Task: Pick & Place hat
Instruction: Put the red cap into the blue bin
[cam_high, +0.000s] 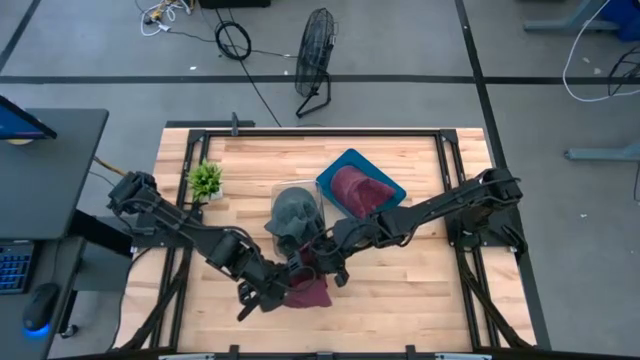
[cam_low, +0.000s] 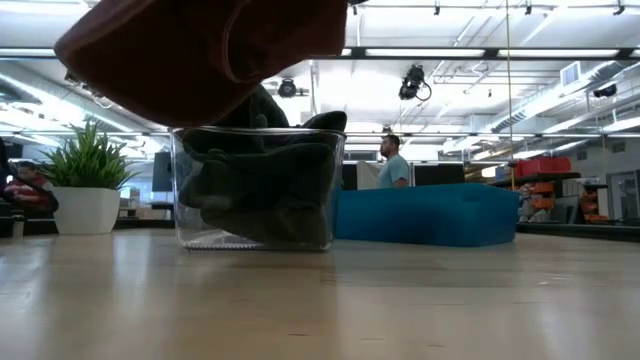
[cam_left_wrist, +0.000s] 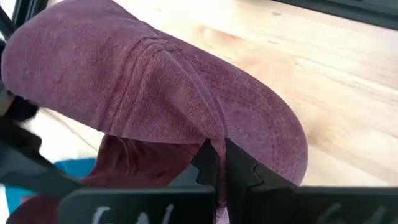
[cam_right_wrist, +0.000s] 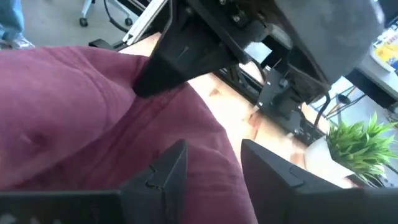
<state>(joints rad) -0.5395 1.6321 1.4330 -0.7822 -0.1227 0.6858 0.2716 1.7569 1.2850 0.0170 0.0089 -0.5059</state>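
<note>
Above the table's near edge, left pincer (cam_left_wrist: 217, 163) clenched on maroon hat (cam_left_wrist: 155, 99), right pincer (cam_right_wrist: 208, 163) parted.

maroon hat (cam_left_wrist: 155, 93); blue tray (cam_high: 345, 165)

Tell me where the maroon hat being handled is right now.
In the high view the maroon hat hangs near the table's front edge, pinched in the left gripper, just in front of the clear bin of dark hats; the right gripper is beside it.

Bright overhead light (ceiling strips), blurred foreground
</note>
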